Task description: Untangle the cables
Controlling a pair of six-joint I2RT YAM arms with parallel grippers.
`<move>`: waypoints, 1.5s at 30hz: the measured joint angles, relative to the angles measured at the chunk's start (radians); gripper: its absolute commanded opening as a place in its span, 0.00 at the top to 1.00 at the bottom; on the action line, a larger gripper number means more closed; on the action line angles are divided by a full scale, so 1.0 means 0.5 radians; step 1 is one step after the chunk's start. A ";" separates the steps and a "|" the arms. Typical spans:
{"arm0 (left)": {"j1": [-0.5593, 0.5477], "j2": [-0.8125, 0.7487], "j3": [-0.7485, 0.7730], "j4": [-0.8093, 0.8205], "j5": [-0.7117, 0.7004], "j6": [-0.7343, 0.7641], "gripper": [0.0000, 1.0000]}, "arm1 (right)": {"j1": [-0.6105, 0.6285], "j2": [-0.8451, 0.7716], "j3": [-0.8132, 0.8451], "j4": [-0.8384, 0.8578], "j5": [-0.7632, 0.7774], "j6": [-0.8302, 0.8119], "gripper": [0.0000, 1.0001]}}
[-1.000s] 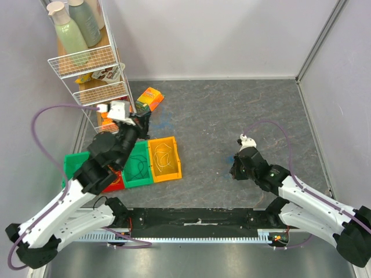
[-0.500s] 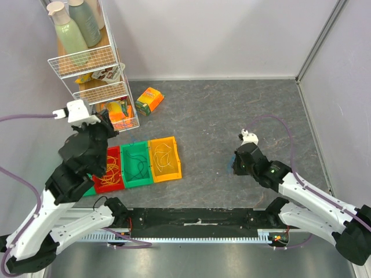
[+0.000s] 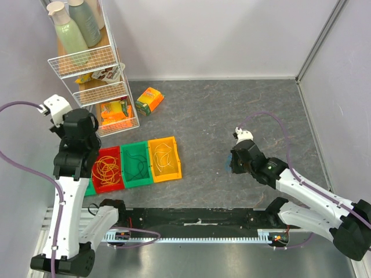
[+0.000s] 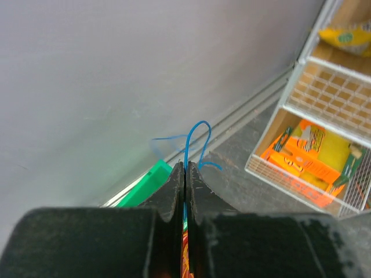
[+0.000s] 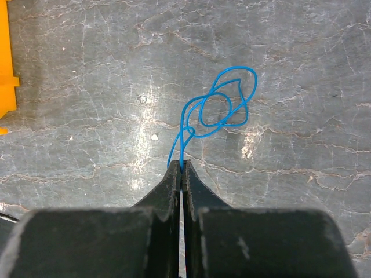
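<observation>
My left gripper (image 4: pixel 185 165) is raised beside the left wall and shut on a thin blue cable (image 4: pixel 194 136) that loops out past its tips. Low over the grey table, my right gripper (image 5: pixel 183 164) (image 3: pixel 235 165) is shut on the end of another blue cable (image 5: pixel 223 110), which lies in knotted loops ahead of the tips. Orange cables (image 3: pixel 107 169) fill the red bin (image 3: pixel 109 149). A dark green cable (image 3: pixel 138 165) lies in the green bin (image 3: pixel 134 145), and yellow cables (image 3: pixel 163 157) in the yellow bin (image 3: pixel 177 159).
A white wire rack (image 3: pixel 87 63) with bottles and snack packs stands at the back left, close to my left arm. An orange packet (image 3: pixel 149 99) lies on the table beside it. A second green bin (image 4: pixel 145 185) sits by the left wall. Walls enclose the table.
My left arm has swung from above the bins to the left, carrying its blue cable. The right gripper has crept slightly forward with its cable still pinched.
</observation>
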 measured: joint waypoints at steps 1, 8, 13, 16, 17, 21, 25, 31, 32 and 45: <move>0.040 0.003 0.031 0.015 0.003 -0.001 0.98 | 0.000 0.005 0.000 0.002 -0.010 -0.005 1.00; 0.224 0.002 0.065 0.057 -0.079 -0.131 0.98 | 0.000 0.034 0.053 0.002 -0.067 -0.039 1.00; 0.480 0.115 0.026 0.039 -0.119 -0.239 0.98 | 0.000 0.139 0.132 0.014 -0.106 -0.074 1.00; 0.632 0.230 0.027 -0.053 -0.092 -0.401 0.98 | 0.000 0.204 0.159 0.027 -0.132 -0.087 1.00; 0.681 0.269 0.027 -0.088 -0.064 -0.454 0.98 | 0.000 0.230 0.169 0.032 -0.153 -0.091 1.00; 0.780 0.317 0.027 -0.208 -0.029 -0.617 0.98 | 0.000 0.272 0.185 0.047 -0.196 -0.102 1.00; 0.787 0.207 -0.033 -0.207 -0.028 -0.691 0.98 | 0.000 0.272 0.185 0.065 -0.208 -0.108 1.00; 0.787 -0.033 -0.274 -0.200 -0.034 -0.781 0.98 | 0.000 0.272 0.185 0.096 -0.217 -0.108 1.00; 0.787 -0.052 -0.293 -0.210 -0.032 -0.785 0.98 | 0.000 0.272 0.185 0.101 -0.218 -0.108 1.00; 0.782 0.001 0.287 -0.108 0.108 -0.605 0.98 | 0.000 0.351 0.185 0.160 -0.284 -0.108 1.00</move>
